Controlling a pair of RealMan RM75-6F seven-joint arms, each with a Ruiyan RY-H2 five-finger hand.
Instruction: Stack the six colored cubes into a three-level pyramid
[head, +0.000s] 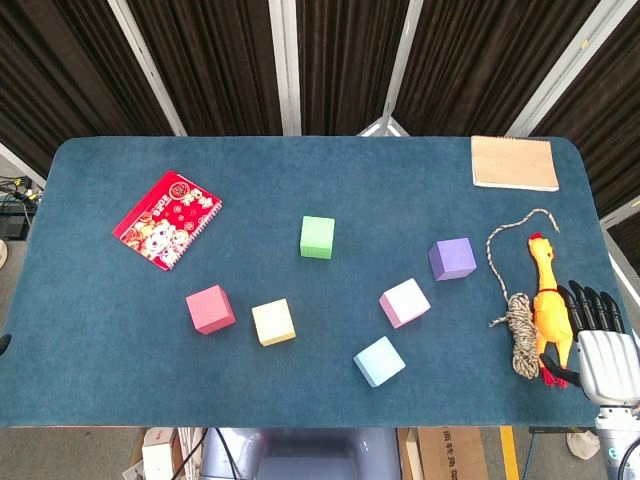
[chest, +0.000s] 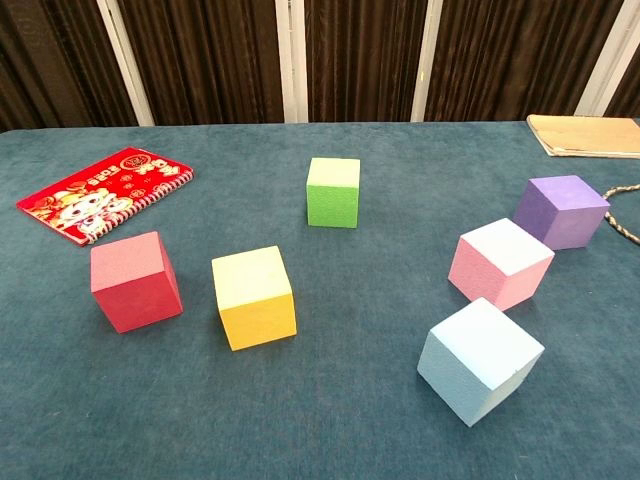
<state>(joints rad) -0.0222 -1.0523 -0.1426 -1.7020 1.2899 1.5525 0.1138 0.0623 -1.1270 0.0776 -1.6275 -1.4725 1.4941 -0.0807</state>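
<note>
Nothing was stacked yet: the red cube (head: 210, 309), yellow cube (head: 273, 322), green cube (head: 317, 237), pink cube (head: 404, 302), light-blue cube (head: 379, 361) and purple cube (head: 452, 258) lay scattered singly, so my right hand (head: 600, 335) waited empty, fingers spread, beside the rubber chicken (head: 548, 300) (my left was out of view).

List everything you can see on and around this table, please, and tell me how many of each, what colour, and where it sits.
table: one, dark blue cloth top.
red cube: one, front left.
yellow cube: one, right of the red one.
green cube: one, centre, furthest back.
pink cube: one, right of centre.
light blue cube: one, nearest the front edge.
purple cube: one, right, behind the pink one.
red notebook: one, spiral-bound, back left.
tan notepad: one, back right corner.
rubber chicken: one, yellow, right edge.
rope: one, beige, beside the chicken.
right hand: one, black fingers, front right, holding nothing.
</note>
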